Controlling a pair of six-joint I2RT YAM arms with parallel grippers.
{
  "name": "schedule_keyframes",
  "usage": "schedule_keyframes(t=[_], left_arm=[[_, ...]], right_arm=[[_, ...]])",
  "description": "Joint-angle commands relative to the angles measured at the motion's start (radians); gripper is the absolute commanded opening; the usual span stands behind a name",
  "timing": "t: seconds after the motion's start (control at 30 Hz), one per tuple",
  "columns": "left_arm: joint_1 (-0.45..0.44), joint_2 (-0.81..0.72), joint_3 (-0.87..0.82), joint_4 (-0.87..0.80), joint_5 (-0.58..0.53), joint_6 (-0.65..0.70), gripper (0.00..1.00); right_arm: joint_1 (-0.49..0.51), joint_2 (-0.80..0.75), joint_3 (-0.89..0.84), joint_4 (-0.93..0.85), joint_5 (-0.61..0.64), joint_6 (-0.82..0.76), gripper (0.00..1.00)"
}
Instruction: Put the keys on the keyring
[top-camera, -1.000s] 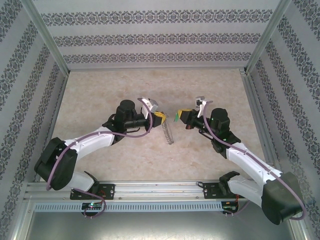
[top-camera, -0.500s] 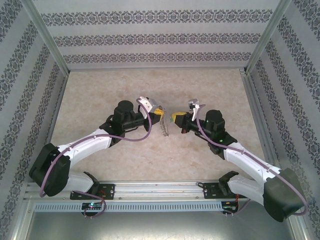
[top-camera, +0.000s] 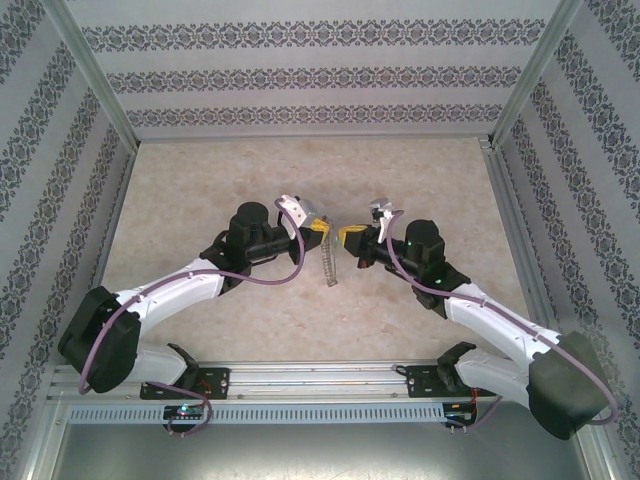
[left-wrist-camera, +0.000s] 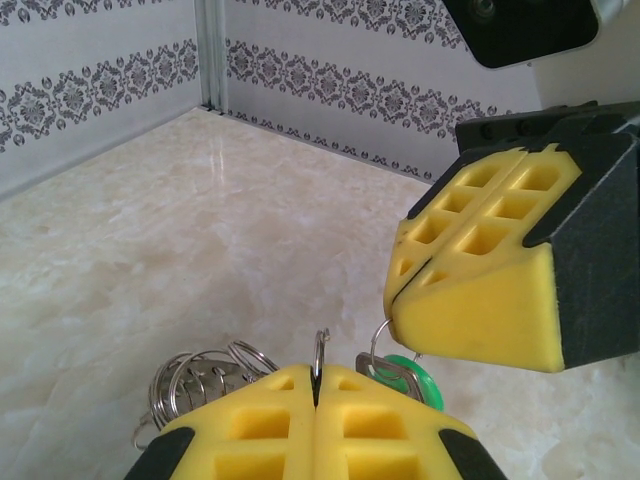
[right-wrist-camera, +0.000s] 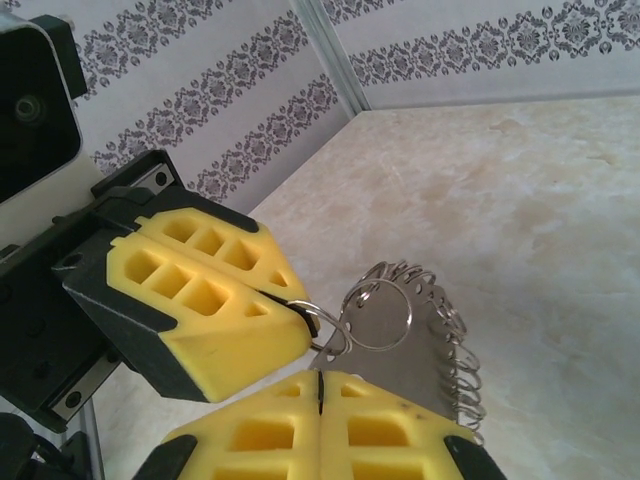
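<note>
Plainly, the green key (left-wrist-camera: 412, 381) does not look threaded yet. Its head sits just under the tip of the right claw (left-wrist-camera: 400, 305), whose fingers are pressed together, seemingly on the key, though the contact itself is hidden. Just beside it, the keyring (right-wrist-camera: 440, 335) hangs above the table (top-camera: 200, 180) from the left claw (left-wrist-camera: 317, 385), which is clamped on its thin rim. The two claws meet almost tip to tip. Picking up and lining up look done; what is left is slipping the key onto the hoop.
</note>
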Motion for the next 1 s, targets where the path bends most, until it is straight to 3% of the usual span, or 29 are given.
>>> schedule_keyframes(t=[0.0, 0.97], left_arm=[[-0.017, -0.023, 0.012, 0.009, 0.015, 0.017, 0.00], [-0.036, -0.046, 0.008, 0.007, 0.001, 0.024, 0.00]], right_arm=[[0.018, 0.007, 0.040, 0.033, 0.019, -0.026, 0.00], [0.026, 0.054, 0.055, 0.036, 0.075, -0.054, 0.00]])
